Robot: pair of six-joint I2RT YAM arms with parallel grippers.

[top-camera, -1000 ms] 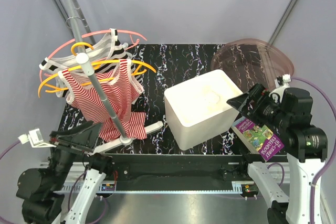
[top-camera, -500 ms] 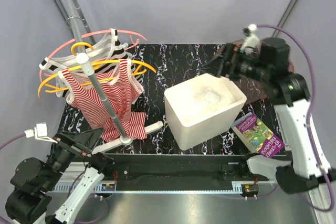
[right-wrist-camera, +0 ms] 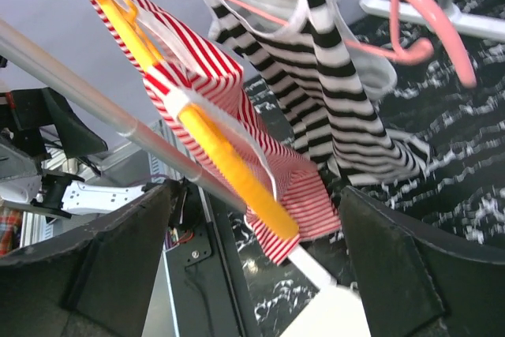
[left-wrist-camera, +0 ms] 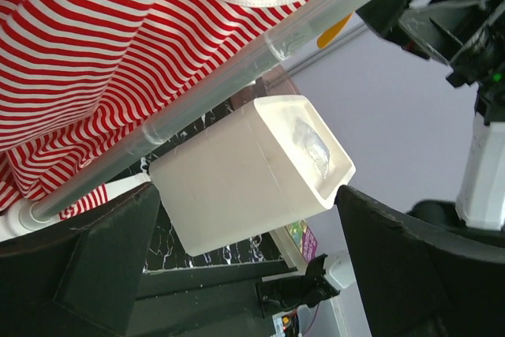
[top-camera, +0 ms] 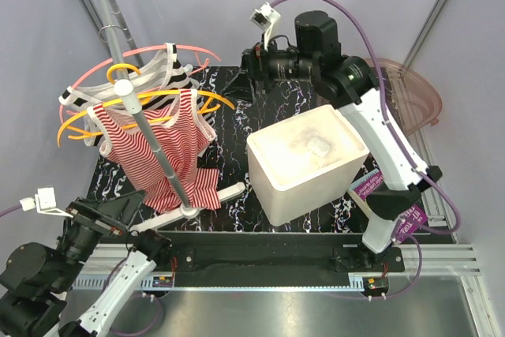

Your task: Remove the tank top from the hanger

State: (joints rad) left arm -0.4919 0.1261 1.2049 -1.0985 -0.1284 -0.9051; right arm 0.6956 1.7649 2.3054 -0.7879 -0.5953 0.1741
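Right gripper (top-camera: pixel 241 76), jaws wide and empty, faces the red-striped tank top (top-camera: pixel 162 151) on its yellow hanger (top-camera: pixel 207 97); left gripper (top-camera: pixel 125 209) gapes empty below.

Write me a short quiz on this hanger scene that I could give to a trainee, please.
1. True or false: the red-striped tank top is already off the yellow hanger.
2. Which end effector is raised beside the hanging garments? A) left B) right C) neither
3. In one word, how do the jaws of both end effectors stand?

Key:
1. False; it hangs on the hanger.
2. B; the right end effector is up near the garments, while the left end effector sits low by the near edge.
3. Open; neither holds anything.
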